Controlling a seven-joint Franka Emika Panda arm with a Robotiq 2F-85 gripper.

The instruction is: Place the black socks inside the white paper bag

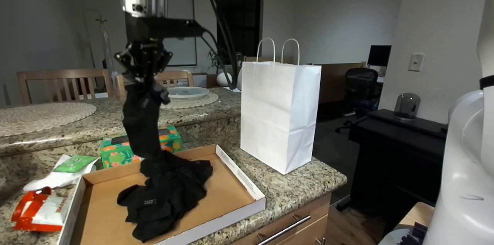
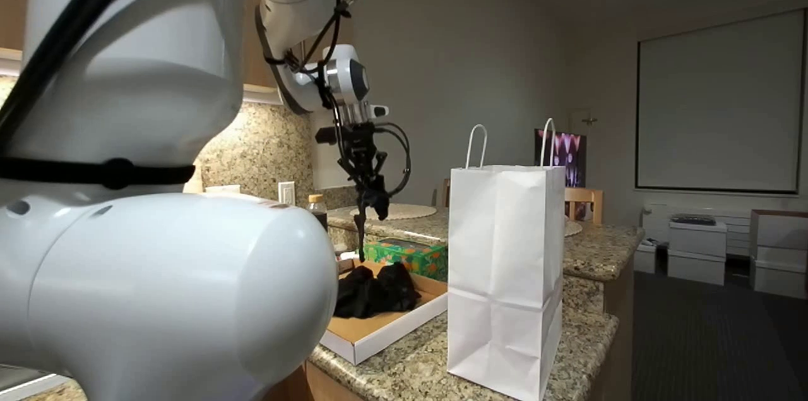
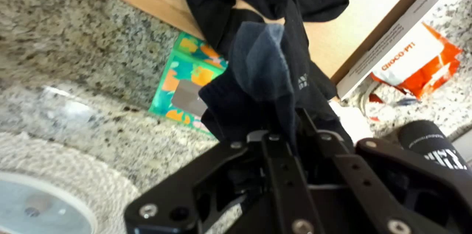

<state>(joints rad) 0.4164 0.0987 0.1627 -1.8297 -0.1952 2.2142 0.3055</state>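
Claw grips black sock (white bag upright near tray).

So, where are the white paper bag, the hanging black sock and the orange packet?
White paper bag [image 1: 267, 110]: in an exterior view, on its broad side.
Hanging black sock [image 1: 142, 125]: in an exterior view, on its middle.
Orange packet [image 3: 415, 63]: in the wrist view, on its white panel.
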